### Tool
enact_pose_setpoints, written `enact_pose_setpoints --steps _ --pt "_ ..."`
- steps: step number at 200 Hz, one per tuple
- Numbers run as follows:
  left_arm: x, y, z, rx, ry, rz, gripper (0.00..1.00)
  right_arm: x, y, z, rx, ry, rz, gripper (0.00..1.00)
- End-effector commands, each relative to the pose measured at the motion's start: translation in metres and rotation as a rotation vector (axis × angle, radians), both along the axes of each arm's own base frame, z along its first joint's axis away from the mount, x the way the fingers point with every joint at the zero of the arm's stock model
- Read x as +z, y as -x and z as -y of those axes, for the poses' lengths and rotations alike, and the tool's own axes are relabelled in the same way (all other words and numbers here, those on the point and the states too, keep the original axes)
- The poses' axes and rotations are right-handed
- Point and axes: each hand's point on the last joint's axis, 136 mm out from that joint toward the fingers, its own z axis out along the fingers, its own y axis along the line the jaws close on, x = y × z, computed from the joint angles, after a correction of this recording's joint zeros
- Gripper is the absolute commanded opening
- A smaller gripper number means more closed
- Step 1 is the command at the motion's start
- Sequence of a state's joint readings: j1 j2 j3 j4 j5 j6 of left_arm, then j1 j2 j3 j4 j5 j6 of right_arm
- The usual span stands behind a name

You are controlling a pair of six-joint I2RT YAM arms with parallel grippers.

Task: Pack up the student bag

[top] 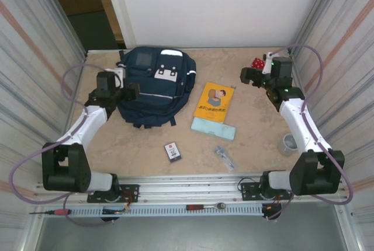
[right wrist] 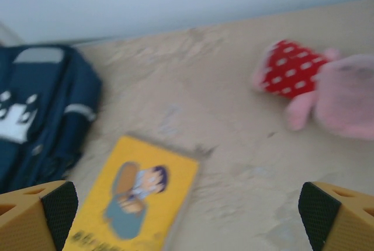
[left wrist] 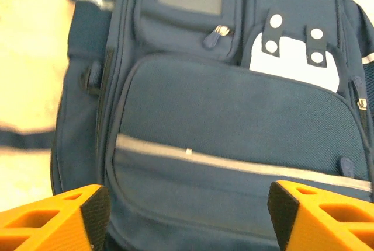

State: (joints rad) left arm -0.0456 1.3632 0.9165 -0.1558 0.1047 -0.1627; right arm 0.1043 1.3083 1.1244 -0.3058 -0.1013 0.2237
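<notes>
Aluminium rails (top: 175, 195) run along the near edge, with a red-handled screwdriver (top: 49, 211) at the left end and a ratchet (top: 205, 206) near the middle. Just past them the two arms rise from their bases. On the beige tabletop (top: 257, 146), closest in, lie a small dark packet (top: 172, 151) with a white label and, to its right, a little shiny item (top: 223, 156) (too small for me to make out). A grey cup (top: 287, 144) stands at the right, just beside the right arm. Further in, a pale blue case (top: 214, 128) lies against the near end of a yellow book (top: 214, 102) with a cartoon figure on its cover. Left of the book, taking up the far left part of the table, the navy backpack (top: 158, 96) lies flat with its front pockets, white patch and light stripe facing up and its top towards the back wall. The left gripper (top: 133, 92) sits at the bag's left side. From its wrist camera its orange fingers (left wrist: 64, 222) stand spread wide with nothing between them, pointing at the front pocket. The right gripper (top: 245, 76) hangs over the far right of the table, its jaws also wide apart and empty. Beyond it, near the back corner, lies a pink plush toy (right wrist: 315, 87) in a red dotted dress.
</notes>
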Motion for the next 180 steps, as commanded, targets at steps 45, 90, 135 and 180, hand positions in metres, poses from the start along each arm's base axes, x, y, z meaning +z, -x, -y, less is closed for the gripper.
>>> enact_pose_setpoints --steps 45,90,135,180 --pt "-0.063 0.043 -0.007 0.068 0.285 -0.36 0.57 -0.056 0.072 -0.152 0.133 -0.18 -0.362 0.99" --pt "-0.107 0.064 0.043 -0.031 0.247 -0.524 0.48 -0.095 0.095 -0.226 0.199 -0.241 -0.508 0.9" --pt "-0.138 0.1 0.091 -0.121 0.239 -0.649 0.35 -0.125 0.099 -0.262 0.212 -0.267 -0.599 0.87" --pt "-0.145 0.142 0.12 -0.168 0.197 -0.698 0.34 -0.153 0.08 -0.277 0.158 -0.257 -0.65 0.84"
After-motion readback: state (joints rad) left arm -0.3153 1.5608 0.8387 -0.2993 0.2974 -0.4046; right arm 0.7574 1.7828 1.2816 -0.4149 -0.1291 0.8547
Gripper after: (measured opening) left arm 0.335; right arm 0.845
